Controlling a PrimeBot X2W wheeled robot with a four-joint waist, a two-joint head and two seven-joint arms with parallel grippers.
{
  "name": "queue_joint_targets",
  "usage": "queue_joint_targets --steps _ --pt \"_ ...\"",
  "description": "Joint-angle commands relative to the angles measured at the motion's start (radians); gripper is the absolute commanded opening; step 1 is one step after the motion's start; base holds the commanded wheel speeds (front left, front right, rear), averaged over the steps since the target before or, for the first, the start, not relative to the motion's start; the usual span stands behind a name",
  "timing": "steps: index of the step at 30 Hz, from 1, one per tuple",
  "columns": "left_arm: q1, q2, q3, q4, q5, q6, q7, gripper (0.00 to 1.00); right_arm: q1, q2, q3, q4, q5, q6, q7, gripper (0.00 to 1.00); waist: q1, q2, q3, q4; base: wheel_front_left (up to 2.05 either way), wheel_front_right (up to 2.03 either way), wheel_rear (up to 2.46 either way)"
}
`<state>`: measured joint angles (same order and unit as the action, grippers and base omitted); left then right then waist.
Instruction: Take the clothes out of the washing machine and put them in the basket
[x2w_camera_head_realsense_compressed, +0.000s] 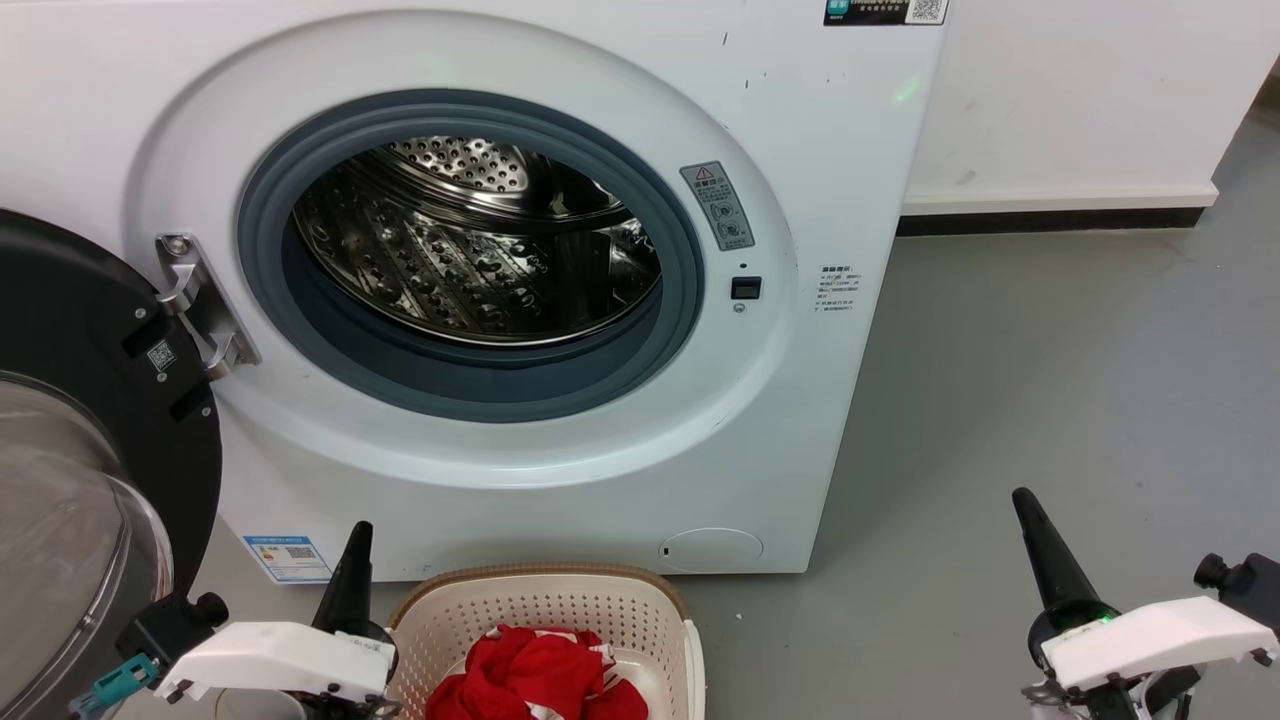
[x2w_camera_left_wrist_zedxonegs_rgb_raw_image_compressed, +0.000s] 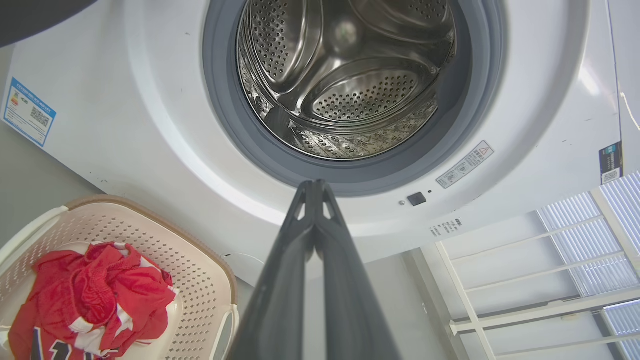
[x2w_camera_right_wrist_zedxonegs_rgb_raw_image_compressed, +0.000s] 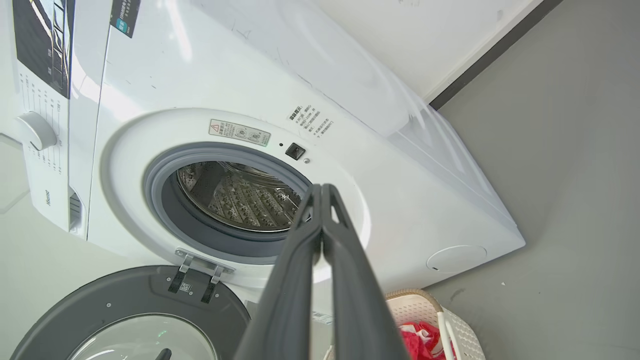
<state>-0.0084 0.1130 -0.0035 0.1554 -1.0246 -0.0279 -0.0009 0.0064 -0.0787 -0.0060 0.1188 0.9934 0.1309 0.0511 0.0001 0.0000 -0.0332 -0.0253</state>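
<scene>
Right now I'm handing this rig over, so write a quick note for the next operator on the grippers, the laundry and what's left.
Left gripper: shut, empty, low beside the basket.
Right gripper: shut, empty, over the floor to the right of the washing machine.
Clothes: red heap in the basket, in front of the machine.
Machine: door stands open; the drum looks empty as far as it can be seen.
Done: unloading, apparently.
Left: check the drum's near bottom behind the gasket.

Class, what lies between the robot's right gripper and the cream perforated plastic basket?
Bare grey floor, in the head view, separates the right gripper from the cream perforated basket.
</scene>
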Motion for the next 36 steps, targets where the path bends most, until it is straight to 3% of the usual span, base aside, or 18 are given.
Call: queue_joint_targets --steps 1,36 --pt "-0.030 -0.003 0.008 -0.004 -0.035 -0.011 0.007 0.00 -0.028 -0.007 -0.005 0.000 0.041 0.000 0.001 0.00 -0.0001 0.0000 0.001 0.001 0.00 0.00 0.00" --pt "-0.072 -0.032 0.065 0.050 -0.359 -0.065 0.063 0.00 -0.081 -0.005 -0.041 0.071 0.393 0.000 0.018 0.00 -0.0001 0.0000 0.019 0.013 0.00 0.00 0.00"
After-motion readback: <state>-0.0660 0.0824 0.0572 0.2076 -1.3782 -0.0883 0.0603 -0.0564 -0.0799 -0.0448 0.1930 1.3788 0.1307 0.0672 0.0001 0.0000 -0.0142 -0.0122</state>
